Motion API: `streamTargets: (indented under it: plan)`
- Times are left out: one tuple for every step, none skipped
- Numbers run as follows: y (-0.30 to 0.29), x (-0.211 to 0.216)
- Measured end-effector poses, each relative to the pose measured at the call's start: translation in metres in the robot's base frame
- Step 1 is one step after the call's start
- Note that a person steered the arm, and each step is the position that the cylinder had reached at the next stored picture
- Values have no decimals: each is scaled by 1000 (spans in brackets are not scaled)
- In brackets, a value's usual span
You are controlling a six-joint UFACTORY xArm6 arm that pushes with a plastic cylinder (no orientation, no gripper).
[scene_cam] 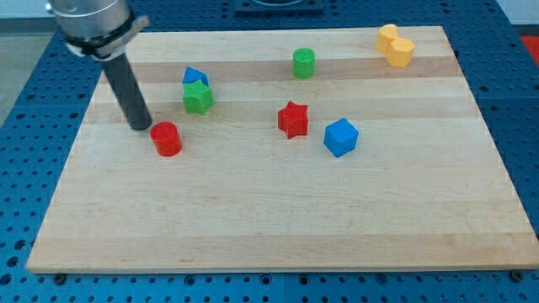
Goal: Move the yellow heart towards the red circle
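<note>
My tip (140, 126) sits on the board at the view's left, just beside the red circle (167, 139), on its upper-left side; whether it touches that block I cannot tell. It is a plain rod with nothing to open or close, and it holds nothing.

The yellow heart (387, 36) is far off at the view's top right corner, touching a second yellow block (401, 52) whose shape I read as roughly hexagonal. So the tip is at the goal end, well apart from the block it must push.

I judge 3 risks. Any sweep starting here could knock the red circle and shift the target. The route across passes near the green star (198, 98), the blue triangle (194, 77) behind it, the green cylinder (304, 63), the red star (293, 119) and the blue cube (340, 137); a straight pass could scatter them. And the 2 yellow pieces sit together, so a careless push would drag both or send the heart off the nearby edge.

The blocks look like smooth, hard, painted pieces, light enough to slide or spin. The wooden board (278, 219) is pale, planked, with a faint grain and low friction
</note>
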State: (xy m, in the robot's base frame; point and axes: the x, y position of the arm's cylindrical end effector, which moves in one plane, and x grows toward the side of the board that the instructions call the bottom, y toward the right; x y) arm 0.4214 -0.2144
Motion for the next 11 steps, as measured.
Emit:
streamTargets:
  plan:
    - [-2,33]
    - [10,40]
    - [30,34]
    - [45,18]
    - [46,2]
    - [69,2]
    - [102,2]
    - [135,2]
    - [151,2]
    - [151,2]
    - [151,2]
